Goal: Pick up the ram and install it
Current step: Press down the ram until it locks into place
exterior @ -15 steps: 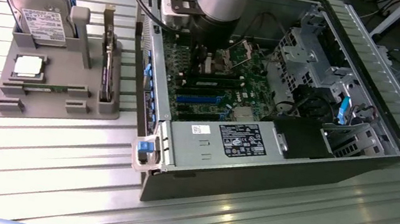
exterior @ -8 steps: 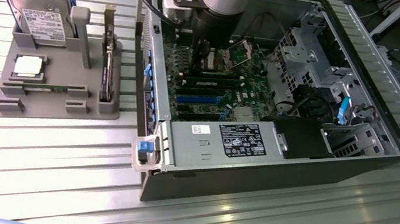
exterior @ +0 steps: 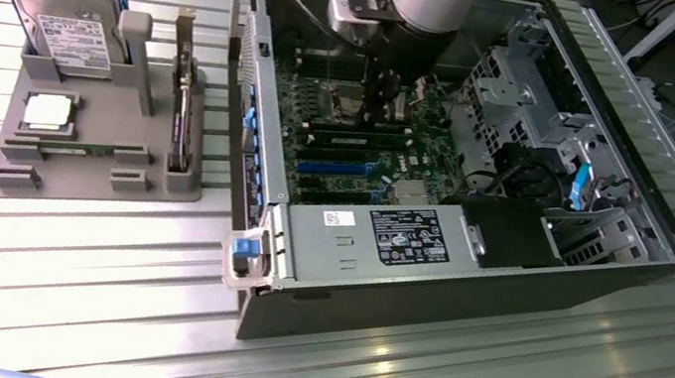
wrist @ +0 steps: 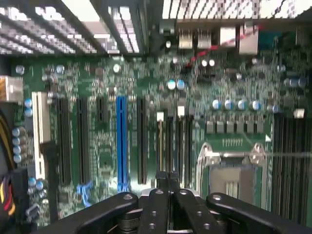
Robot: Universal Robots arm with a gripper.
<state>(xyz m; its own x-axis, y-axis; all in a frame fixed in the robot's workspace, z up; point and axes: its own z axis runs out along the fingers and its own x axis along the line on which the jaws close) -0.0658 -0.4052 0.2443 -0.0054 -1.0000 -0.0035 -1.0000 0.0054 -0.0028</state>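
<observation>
The end effector (exterior: 384, 106) is hanging inside the open computer case (exterior: 592, 277), fingers pressed together and gripping nothing, over the motherboard (wrist: 97, 83). The ram (exterior: 79, 148) is lying in the grey holder (exterior: 91, 182) on the tabletop (exterior: 55, 287), at the case's nine o'clock.

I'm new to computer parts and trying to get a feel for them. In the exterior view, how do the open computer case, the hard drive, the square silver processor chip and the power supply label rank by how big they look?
1. Computer case, by far the largest.
2. Hard drive, standing in the grey holder.
3. Power supply label and processor chip look about alike, so I won't rank them.
</observation>
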